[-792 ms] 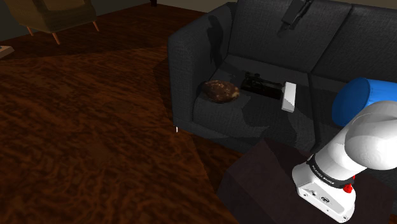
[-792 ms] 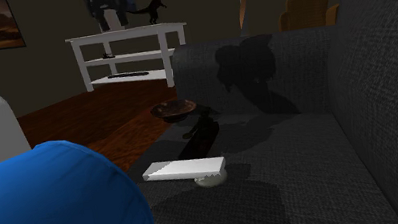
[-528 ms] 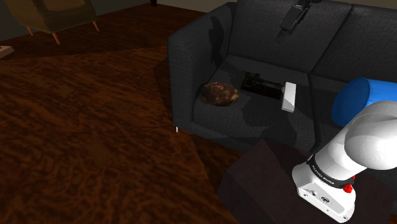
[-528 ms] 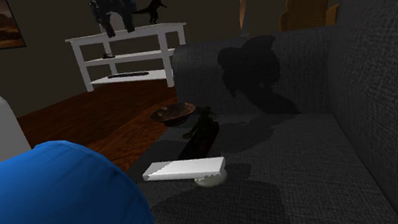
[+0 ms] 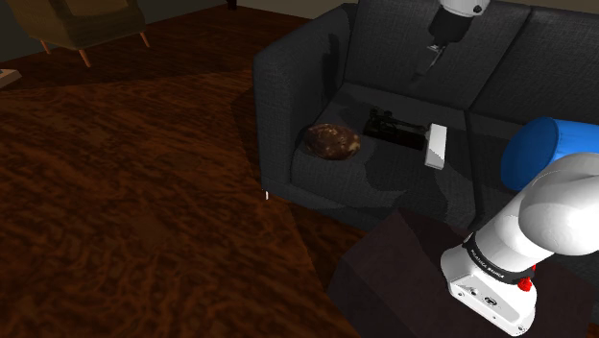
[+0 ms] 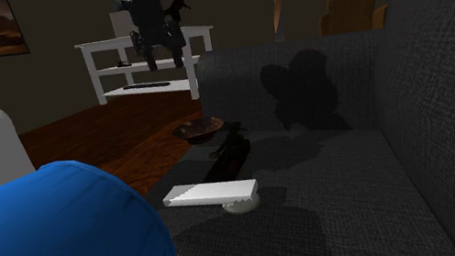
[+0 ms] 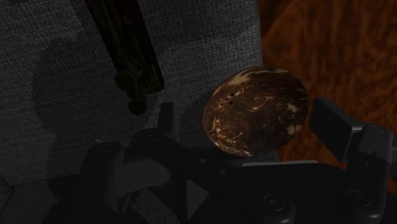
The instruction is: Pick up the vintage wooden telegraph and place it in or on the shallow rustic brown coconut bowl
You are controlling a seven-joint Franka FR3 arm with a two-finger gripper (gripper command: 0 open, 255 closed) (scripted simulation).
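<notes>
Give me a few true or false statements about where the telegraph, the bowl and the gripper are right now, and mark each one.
1. The brown coconut bowl sits on the dark sofa seat. True.
2. The gripper is shut on the telegraph. False: it is open, up above the seat, holding nothing.
3. The white flat slab lies on the floor. False: it rests on the sofa seat.
4. In the shoulder view the telegraph lies between the bowl and the white slab. True.
</notes>
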